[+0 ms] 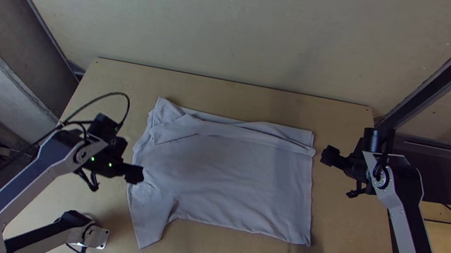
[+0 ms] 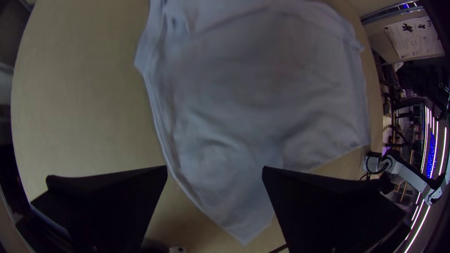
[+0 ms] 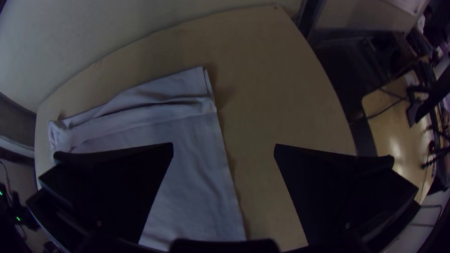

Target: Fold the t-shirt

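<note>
A pale t-shirt lay on the wooden surface, far edge folded over — the left gripper at one end, the right gripper near the other, both pairs of fingers apart

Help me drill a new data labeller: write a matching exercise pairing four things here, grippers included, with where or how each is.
Things
1. Pale grey-blue cloth t-shirt
2. Left black gripper
3. Right black gripper
4. Light wooden table

Places and states
a. Just off the cloth's right-hand side, in the top view
b. Underneath the cloth
c. At the cloth's left-hand side, near the sleeve that points towards the arms' bases
d. Laid out, with a narrow band folded along its far side

Pairs: 1-d, 2-c, 3-a, 4-b
</note>
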Tool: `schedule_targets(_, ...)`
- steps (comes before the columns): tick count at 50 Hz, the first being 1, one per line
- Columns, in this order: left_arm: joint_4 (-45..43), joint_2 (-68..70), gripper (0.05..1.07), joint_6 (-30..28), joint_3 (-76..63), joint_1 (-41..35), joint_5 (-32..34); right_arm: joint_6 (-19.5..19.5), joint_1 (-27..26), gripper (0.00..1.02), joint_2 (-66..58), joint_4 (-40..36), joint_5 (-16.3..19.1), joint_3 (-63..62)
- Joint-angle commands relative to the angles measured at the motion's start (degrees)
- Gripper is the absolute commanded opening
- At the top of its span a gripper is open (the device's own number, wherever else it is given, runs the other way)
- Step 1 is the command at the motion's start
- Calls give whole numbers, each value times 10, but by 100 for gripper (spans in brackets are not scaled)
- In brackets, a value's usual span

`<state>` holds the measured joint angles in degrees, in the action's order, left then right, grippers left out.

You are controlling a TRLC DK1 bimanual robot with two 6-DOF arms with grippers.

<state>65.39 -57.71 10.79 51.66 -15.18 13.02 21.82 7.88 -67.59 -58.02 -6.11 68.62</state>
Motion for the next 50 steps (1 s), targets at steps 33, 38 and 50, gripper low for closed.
schedule_targets(33,-56,-25,92,83,-174,-128,-18,59,30,92,47,-83,116,-64)
schedule_targets(38,-68,-35,92,77,-179,-130,-8,44,30,87,62,-85,139,-82)
schedule_targets(50,-86,-35,44,71,-178,-133,17,8,41,86,55,-170,155,-131)
